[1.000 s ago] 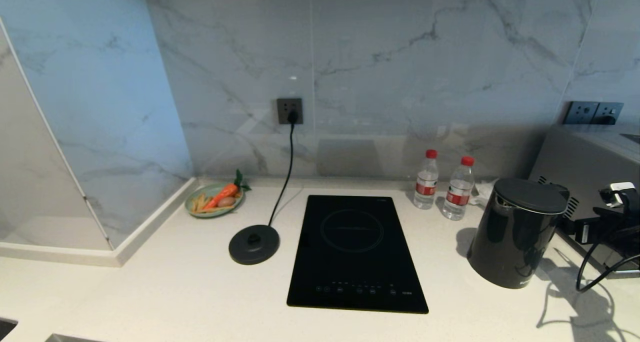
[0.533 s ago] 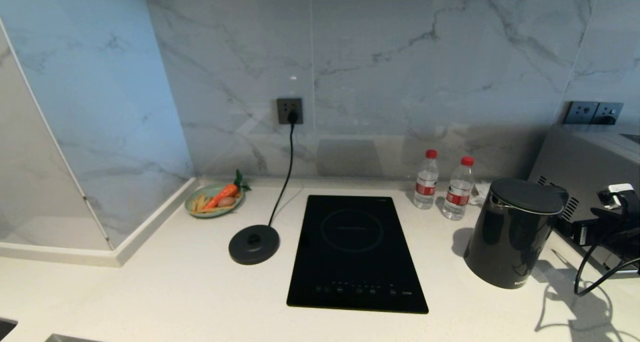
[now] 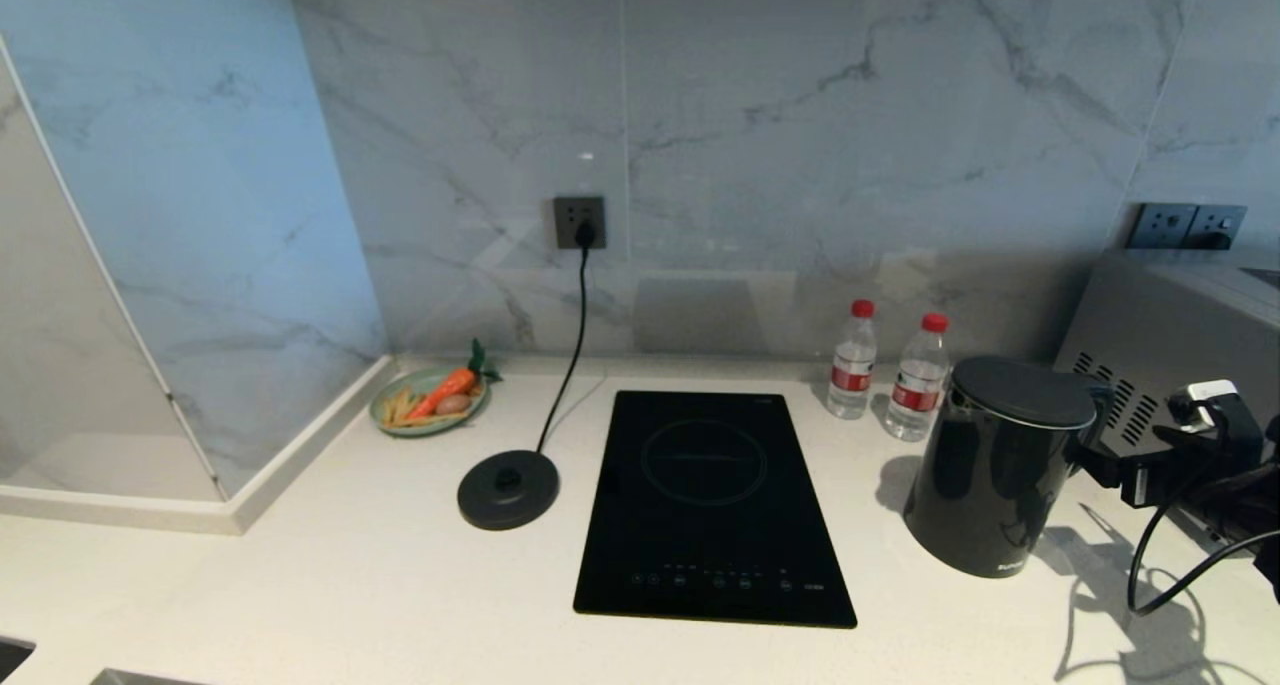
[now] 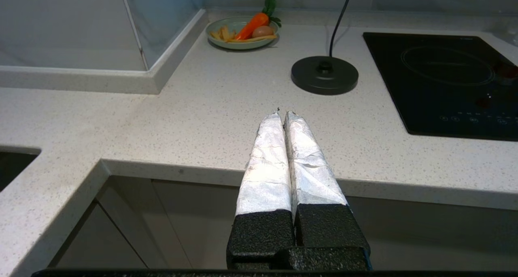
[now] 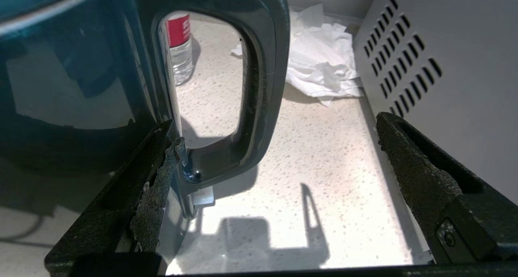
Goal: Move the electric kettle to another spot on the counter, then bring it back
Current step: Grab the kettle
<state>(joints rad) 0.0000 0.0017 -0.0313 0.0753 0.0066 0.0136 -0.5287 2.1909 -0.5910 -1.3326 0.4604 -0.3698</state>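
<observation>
From the head camera, the kettle [image 3: 995, 465] stands upright on the white counter [image 3: 350, 575], to the right of the black cooktop [image 3: 712, 505] and just in front of two water bottles [image 3: 885, 370] with red caps. Its round base disc [image 3: 508, 488] sits well apart, left of the cooktop, with its cord running up to a wall socket [image 3: 580, 222]. A green plate [image 3: 428, 400] with a carrot lies near the back left corner. The right gripper [image 3: 1110, 455] reaches in from the right edge, at the kettle's handle side, in front of a grey appliance [image 3: 1170, 335]. In the left wrist camera, the left gripper [image 4: 282, 112] hangs at the counter's front edge, its two foil-wrapped fingers [image 4: 267, 155] pressed together with nothing between them; the base disc [image 4: 324, 68] and plate [image 4: 242, 26] lie ahead of it. In the right wrist camera, the right gripper [image 5: 279, 137] is spread wide: one finger [image 5: 153, 168] lies against the foot of the kettle's [image 5: 73, 75] loop handle [image 5: 263, 66], the other stands apart near the vented side of the appliance [image 5: 453, 38]. Crumpled white paper [image 5: 323, 58] lies on the counter behind.
</observation>
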